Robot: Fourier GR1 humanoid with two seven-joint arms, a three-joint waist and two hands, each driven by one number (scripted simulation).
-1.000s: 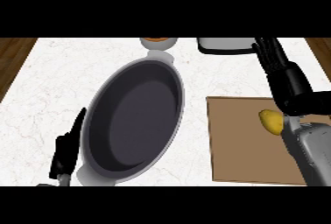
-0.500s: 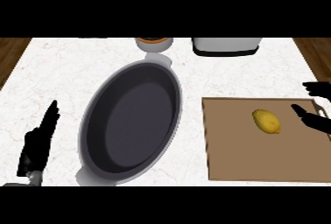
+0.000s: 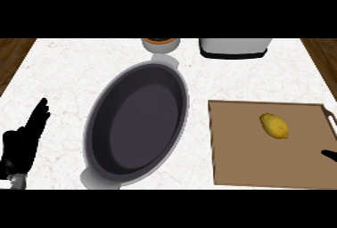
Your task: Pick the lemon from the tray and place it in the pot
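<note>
A yellow lemon (image 3: 273, 125) lies on the brown tray (image 3: 244, 164) at the right of the counter, untouched. The dark oval pot (image 3: 137, 124) with grey handles stands in the middle, with nothing inside it. My left hand (image 3: 23, 141) rests at the left edge, fingers straight and pointing up, well away from the pot. Of my right hand (image 3: 330, 155) only a black fingertip shows at the right edge, below and to the right of the lemon.
A white appliance (image 3: 235, 47) stands at the back right of the marble counter. A small orange-rimmed container (image 3: 161, 42) sits at the back, just behind the pot's far handle. Wooden floor shows beyond both counter sides.
My right arm has drawn back off the tray toward the right edge, leaving the lemon uncovered. The left hand has drifted slightly outward to the left. The lemon has not moved.
</note>
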